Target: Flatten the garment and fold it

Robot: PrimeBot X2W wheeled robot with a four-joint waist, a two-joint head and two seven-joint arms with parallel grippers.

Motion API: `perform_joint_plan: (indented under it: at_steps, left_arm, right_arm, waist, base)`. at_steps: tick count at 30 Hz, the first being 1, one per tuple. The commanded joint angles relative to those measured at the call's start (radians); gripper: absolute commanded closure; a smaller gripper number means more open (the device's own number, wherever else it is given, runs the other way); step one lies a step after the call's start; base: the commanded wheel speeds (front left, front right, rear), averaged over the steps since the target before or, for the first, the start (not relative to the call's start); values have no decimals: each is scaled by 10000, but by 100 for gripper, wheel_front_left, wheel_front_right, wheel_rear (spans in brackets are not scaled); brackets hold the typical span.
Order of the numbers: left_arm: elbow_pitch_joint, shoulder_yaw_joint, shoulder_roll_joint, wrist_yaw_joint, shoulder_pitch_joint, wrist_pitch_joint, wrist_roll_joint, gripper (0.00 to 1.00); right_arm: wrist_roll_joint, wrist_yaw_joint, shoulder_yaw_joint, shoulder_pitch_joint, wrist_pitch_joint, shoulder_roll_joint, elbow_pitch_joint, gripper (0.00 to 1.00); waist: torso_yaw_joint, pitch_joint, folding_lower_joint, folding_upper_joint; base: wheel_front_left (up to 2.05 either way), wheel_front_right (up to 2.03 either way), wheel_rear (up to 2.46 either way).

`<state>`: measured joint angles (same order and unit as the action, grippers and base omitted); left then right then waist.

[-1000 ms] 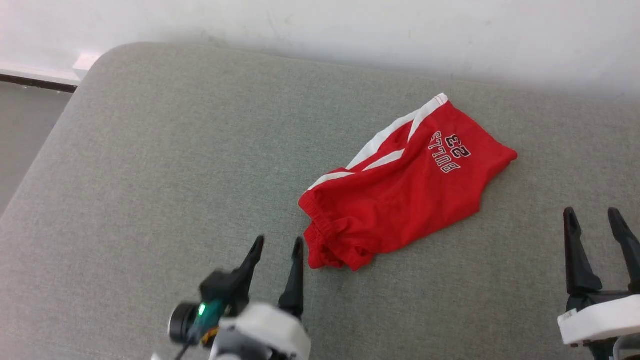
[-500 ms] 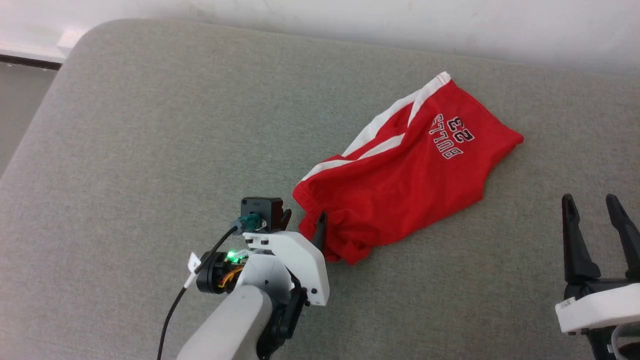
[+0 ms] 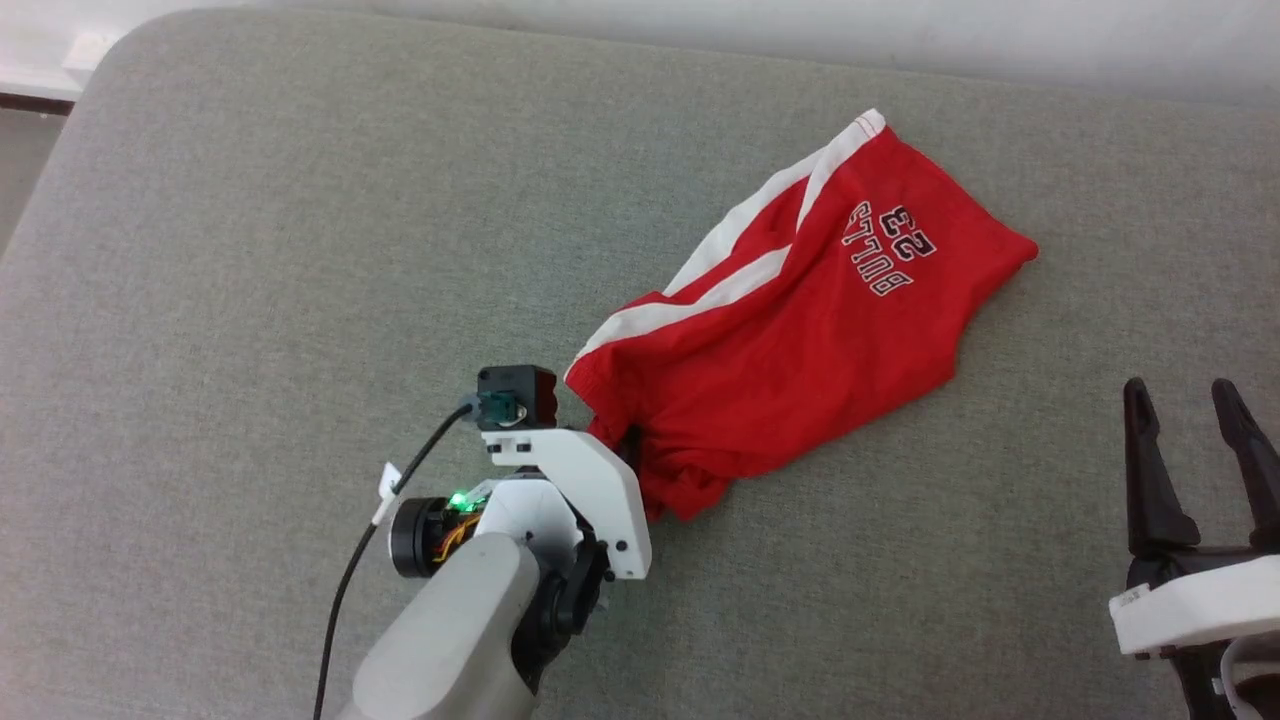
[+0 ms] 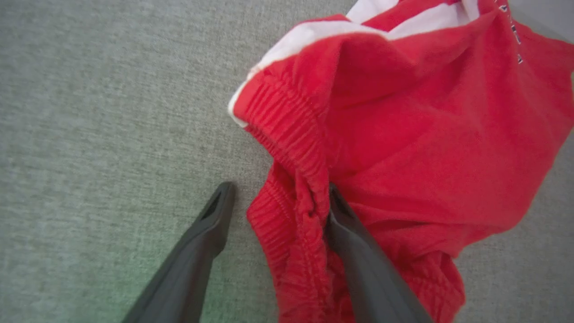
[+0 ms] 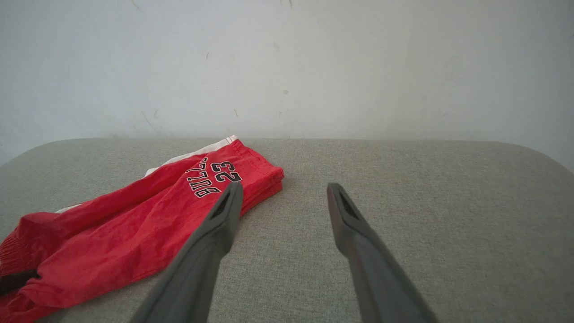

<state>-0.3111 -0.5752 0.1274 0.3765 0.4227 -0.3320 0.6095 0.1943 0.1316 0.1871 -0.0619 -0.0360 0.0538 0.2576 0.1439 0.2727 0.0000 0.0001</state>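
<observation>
Head view: the bright red soft-fabric shorts with white side stripes (image 3: 800, 340) are lying on the grey fabric-covered desk (image 3: 250, 300), slightly toward 2 o'clock from the middle of the view. They are running on a diagonal, with the gathered waistband end at 7 o'clock and the leg hem at 1 o'clock. They are bunched and creased, not flat.

The black-and-white "BULLS 23" lettering (image 3: 885, 250) is sitting near the hem end and reading upside down from where you are looking. The white stripes (image 3: 720, 290) are running along the shorts' 10 o'clock edge.

Your left gripper (image 4: 280, 188) is standing with its jaws spread wide and is straddling the elastic waistband (image 4: 287, 130). One finger is resting on bare desk at the band's 9 o'clock. The other is tucking in against the red fabric at its 3 o'clock. The jaws are not clamping anything.

Your right gripper (image 3: 1180, 390) is hovering at 4 o'clock in the head view. Its fingers are parted and holding nothing, and it is well apart from the shorts.

The pale wall (image 5: 287, 67) is rising behind the desk's far edge at 12 o'clock.
</observation>
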Motion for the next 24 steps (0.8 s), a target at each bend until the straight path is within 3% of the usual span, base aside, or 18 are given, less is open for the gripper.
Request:
perform_joint_plan:
  at_steps: [1, 2, 7, 12, 18, 24]
  left_arm:
    - [-284, -66, -93, -146, -120, -213, 175, 79]
    - [-333, -80, -125, -212, -139, -265, 258, 100]
    - [-364, 77, -264, -437, -349, -70, 669, 100]
    - [-15, 396, -298, -570, -673, 484, 969, 100]
    - [638, 402, -183, -656, -847, 846, 904, 100]
    - [1063, -24, -431, -814, -491, 1025, 769, 100]
  right_arm:
    - [-34, -9, -52, 175, -57, -35, -13, 0]
    - [-56, -9, -93, 209, -85, -35, -18, 0]
    - [-164, -9, -521, 586, -311, 394, -15, 0]
    - [129, -9, -1195, 1683, -941, 1411, -30, 0]
    - [887, -9, -1542, 3641, -3101, 2680, -680, 0]
    - [1224, -9, -1930, 5576, -5455, 3916, -2037, 0]
  waist:
    - [-2, 19, 0, -1]
    - [-2, 21, 0, -1]
    - [30, -74, 0, -1]
    - [173, -83, 0, -1]
    - [604, 335, 0, -1]
    - [1192, 1120, 0, -1]
  base:
    - [0, 0, 0]
    - [0, 0, 0]
    - [0, 0, 0]
    - [0, 0, 0]
    - [0, 0, 0]
    - [0, 0, 0]
